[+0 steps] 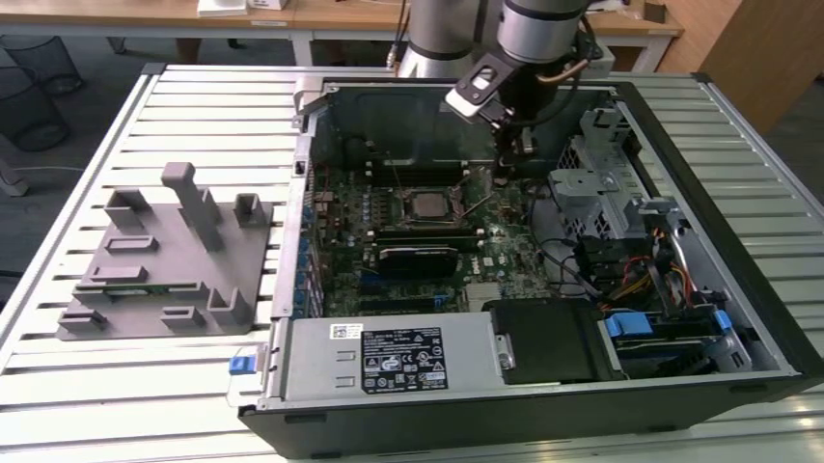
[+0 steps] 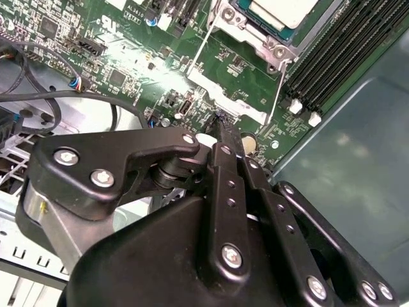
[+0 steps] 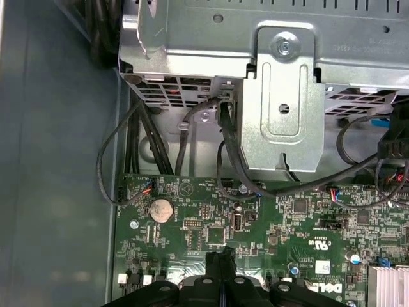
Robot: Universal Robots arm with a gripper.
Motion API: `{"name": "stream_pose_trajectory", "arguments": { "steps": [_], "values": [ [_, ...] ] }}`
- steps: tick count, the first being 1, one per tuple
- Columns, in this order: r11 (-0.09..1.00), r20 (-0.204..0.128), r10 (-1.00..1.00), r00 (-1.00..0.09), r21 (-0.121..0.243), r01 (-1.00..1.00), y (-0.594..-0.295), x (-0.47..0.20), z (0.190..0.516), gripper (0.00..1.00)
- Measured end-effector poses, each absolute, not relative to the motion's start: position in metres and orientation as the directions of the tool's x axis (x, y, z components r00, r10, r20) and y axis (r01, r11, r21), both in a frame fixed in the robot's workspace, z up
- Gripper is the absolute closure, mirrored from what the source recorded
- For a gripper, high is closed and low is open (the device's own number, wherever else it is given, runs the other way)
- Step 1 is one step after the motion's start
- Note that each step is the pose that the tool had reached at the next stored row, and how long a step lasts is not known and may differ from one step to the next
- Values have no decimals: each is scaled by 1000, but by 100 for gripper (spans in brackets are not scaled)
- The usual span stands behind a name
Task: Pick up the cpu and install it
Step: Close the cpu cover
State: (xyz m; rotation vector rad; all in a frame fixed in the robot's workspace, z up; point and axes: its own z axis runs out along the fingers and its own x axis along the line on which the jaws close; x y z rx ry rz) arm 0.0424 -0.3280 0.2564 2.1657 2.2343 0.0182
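Note:
The cpu (image 1: pixel 425 204) lies flat in the silver socket frame in the middle of the motherboard (image 1: pixel 515 253), its pale silver top facing up. In the second wrist view the cpu (image 2: pixel 281 9) sits inside the metal frame, with thin wire levers running beside it. My gripper (image 1: pixel 522 147) hangs inside the open computer case, toward the exterior view's right of the socket and just above the board. Its black fingers (image 2: pixel 223 166) meet at their tips with nothing between them, so the gripper (image 2: pixel 220 121) is shut and empty. The tips of the gripper (image 3: pixel 220 258) hover over the green board near a coin battery (image 3: pixel 160 208).
A metal drive cage (image 1: pixel 590 188) with bundled cables (image 3: pixel 137 144) stands close to the gripper. The power supply (image 1: pixel 386 357) fills the case's near side. Empty memory slots (image 2: pixel 339 54) run beside the socket. A grey parts fixture (image 1: pixel 168 251) stands on the slatted table at the exterior view's left.

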Motion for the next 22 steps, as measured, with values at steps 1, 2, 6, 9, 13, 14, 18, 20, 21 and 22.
{"name": "stream_pose_trajectory", "arguments": {
  "steps": [1,2,6,9,13,14,18,20,21,22],
  "values": [
    [31,-13,999,-31,29,999,-328,43,256,89],
    [31,-13,999,-31,29,999,-328,43,256,89],
    [31,-14,999,-31,29,999,-328,44,253,89],
    [31,-14,999,-31,29,999,-327,44,250,89],
    [31,-13,999,-31,29,999,-327,44,246,89],
    [31,-13,999,-31,29,999,-327,43,245,89],
    [31,-13,999,-31,29,999,-327,36,244,89],
    [31,-14,999,-31,29,999,-327,33,244,89],
    [31,-14,999,-31,29,999,-327,32,243,89],
    [31,-14,999,-31,29,999,-327,31,243,89]
  ]
}}
